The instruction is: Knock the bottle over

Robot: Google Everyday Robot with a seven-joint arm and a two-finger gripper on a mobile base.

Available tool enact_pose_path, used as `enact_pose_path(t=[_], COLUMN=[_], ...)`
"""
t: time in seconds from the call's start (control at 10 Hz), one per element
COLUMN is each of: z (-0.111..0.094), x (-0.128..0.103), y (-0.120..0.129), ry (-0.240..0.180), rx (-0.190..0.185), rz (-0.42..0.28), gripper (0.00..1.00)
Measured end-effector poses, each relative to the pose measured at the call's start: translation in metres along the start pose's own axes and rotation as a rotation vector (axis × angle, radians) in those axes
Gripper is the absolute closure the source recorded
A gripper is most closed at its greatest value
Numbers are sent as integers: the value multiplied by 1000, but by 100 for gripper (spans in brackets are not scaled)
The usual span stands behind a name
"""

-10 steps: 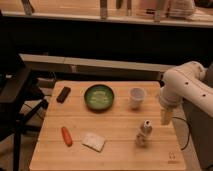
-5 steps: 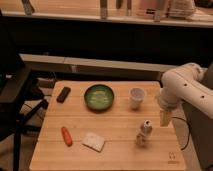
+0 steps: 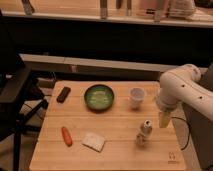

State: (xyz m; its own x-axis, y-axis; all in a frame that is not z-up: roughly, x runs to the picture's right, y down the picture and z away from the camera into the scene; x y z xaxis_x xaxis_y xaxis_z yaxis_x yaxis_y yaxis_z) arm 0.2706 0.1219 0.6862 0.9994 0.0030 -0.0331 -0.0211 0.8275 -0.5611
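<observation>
Logged wooden table [image 3: 120, 122] across most of the camera view, with black chair [image 3: 15, 100] off its left edge.

Noted white arm [image 3: 181, 86] reaching in from the right, bent down over the table's right side.

Recorded green bowl [image 3: 99, 96] at the table's back centre and white cup [image 3: 136, 96] upright to its right, apart from it.

Found pale flat pad [image 3: 93, 141] near the front edge, left of centre, and orange carrot-like piece [image 3: 66, 136] just left of that. Marked small black block [image 3: 63, 94] at back left.

Spotted the bottle [image 3: 144, 132] upright on the front right of the table, in front of the cup and well apart from it.

Placed the gripper [image 3: 164, 119] pointing down, just right of the bottle and about level with its top, not touching as far as could be seen. Could not tell whether released or clenched; held nothing visible.

Judged the step as approach: lined up beside the bottle, knock not yet made. Reckoned the next move called for a sideways sweep leftward at the bottle's upper part, low enough to catch it and short enough to spare cup and pad.
</observation>
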Motion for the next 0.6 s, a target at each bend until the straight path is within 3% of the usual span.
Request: enact_pose_path(t=[0.6], z=[3], x=[-5], y=[4], ry=[-2], rx=[-12], rz=[-22], gripper=[22])
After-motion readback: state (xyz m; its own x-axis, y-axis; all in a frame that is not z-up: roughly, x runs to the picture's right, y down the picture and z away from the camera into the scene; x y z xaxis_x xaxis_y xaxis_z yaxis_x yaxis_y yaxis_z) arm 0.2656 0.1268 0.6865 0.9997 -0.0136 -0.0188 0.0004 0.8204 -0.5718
